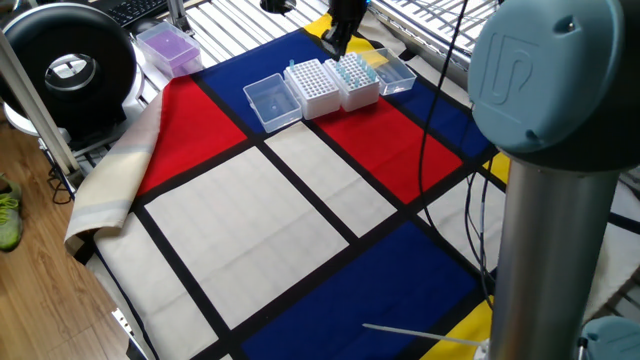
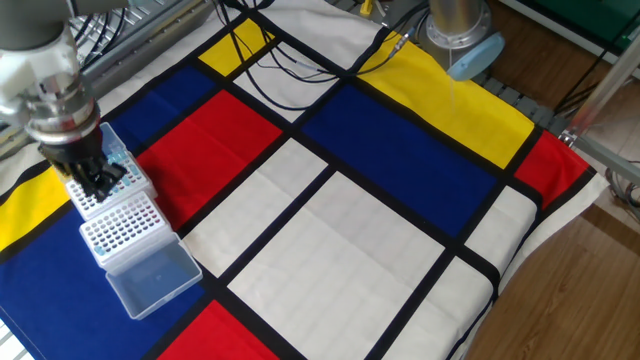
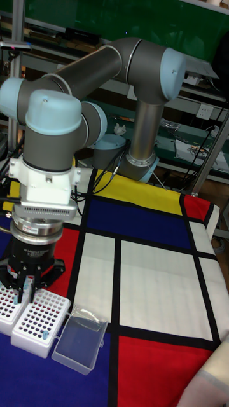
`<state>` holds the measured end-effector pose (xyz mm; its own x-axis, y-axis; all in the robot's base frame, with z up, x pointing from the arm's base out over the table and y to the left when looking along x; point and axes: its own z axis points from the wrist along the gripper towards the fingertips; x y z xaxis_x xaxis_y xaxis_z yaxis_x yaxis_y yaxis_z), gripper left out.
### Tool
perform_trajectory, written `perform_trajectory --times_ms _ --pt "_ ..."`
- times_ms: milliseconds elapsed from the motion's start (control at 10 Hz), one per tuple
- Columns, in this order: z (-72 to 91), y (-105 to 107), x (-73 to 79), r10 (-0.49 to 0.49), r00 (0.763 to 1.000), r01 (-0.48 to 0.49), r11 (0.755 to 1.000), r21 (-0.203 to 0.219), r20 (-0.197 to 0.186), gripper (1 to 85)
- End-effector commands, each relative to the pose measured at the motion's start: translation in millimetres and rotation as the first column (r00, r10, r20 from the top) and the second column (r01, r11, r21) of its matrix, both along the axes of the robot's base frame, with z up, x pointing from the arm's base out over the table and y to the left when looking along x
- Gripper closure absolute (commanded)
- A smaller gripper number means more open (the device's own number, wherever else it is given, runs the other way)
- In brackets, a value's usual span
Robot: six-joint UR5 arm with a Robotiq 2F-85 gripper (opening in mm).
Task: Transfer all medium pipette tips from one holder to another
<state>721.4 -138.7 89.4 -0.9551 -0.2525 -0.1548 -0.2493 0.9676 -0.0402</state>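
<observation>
Two white holders stand side by side at the blue field's edge. The far holder (image 2: pixel 103 187) (image 1: pixel 353 80) carries several pale-blue medium pipette tips (image 2: pixel 122 179). The near holder (image 2: pixel 121 229) (image 3: pixel 41 321) shows mostly open holes and a single tip (image 3: pixel 44 333). My gripper (image 2: pixel 97 182) (image 3: pixel 25 291) (image 1: pixel 338 36) hangs low over the far holder, near the seam between the two. Its dark fingers stand close together and point down. Anything between them is too small to make out.
A clear lid (image 2: pixel 150 277) lies flat beside the near holder, and another clear lid (image 1: pixel 396 73) lies behind the far one. A purple box (image 1: pixel 168 47) and a black round device (image 1: pixel 68 66) sit off the cloth. Cables (image 2: pixel 300 60) cross the yellow and blue fields.
</observation>
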Motion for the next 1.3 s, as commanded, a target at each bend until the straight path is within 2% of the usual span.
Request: perform_trajectory --times_ms 0,500,700,1200 --pt "-2.2 23 20.8 -0.006 1.000 0.006 1.000 0.029 0.009 58.3" --pt "-11.6 48 50.7 -0.022 0.999 0.021 0.999 0.035 0.030 58.7" --pt "-9.7 57 54.9 -0.036 0.999 0.035 0.999 0.038 0.026 59.3" --pt "-11.8 57 55.9 -0.030 0.999 0.028 0.999 0.043 0.028 59.7"
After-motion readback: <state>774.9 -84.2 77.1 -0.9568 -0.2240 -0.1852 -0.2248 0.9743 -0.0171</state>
